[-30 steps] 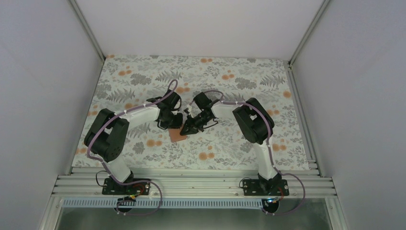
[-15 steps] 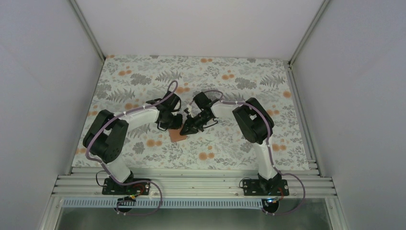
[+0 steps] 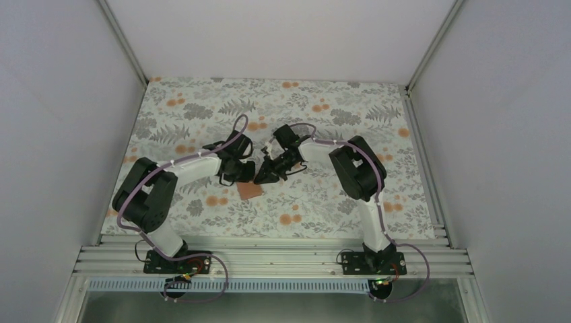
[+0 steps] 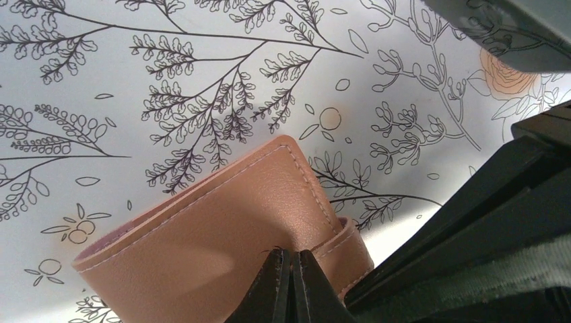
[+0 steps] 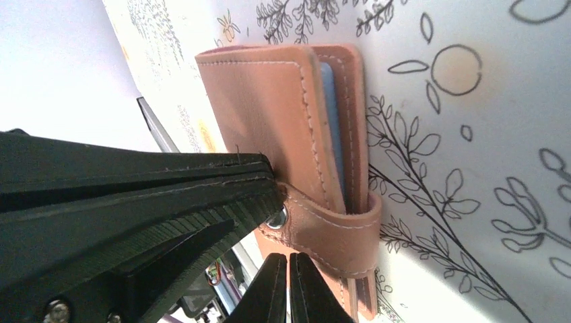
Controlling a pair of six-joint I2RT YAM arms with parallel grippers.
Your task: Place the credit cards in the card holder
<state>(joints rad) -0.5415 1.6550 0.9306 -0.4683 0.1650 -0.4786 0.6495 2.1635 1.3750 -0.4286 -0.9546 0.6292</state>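
The tan-brown card holder [image 3: 250, 191] lies flat on the floral table, folded, with its strap wrapped round one edge. In the right wrist view a snap [image 5: 277, 217] shows on the strap, and a thin blue-green card edge [image 5: 329, 114] sits between the holder's [image 5: 266, 108] flaps. No other credit cards are in view. My left gripper [image 3: 245, 176] is shut, and its tips [image 4: 291, 259] press on the holder's top face [image 4: 215, 229] beside the strap. My right gripper [image 3: 262, 180] is shut, and its tips [image 5: 288, 264] sit just short of the strap.
The two grippers meet tip to tip over the holder. The right gripper's black body [image 4: 485, 222] fills the left wrist view's right side. The left gripper's fingers [image 5: 135, 195] fill the right wrist view's left side. An aluminium rail [image 3: 269, 259] runs along the near edge.
The left arm's elbow has swung out to the left and lower. The right wrist has shifted slightly toward the far side. Both tips stay at the holder, which has not moved.
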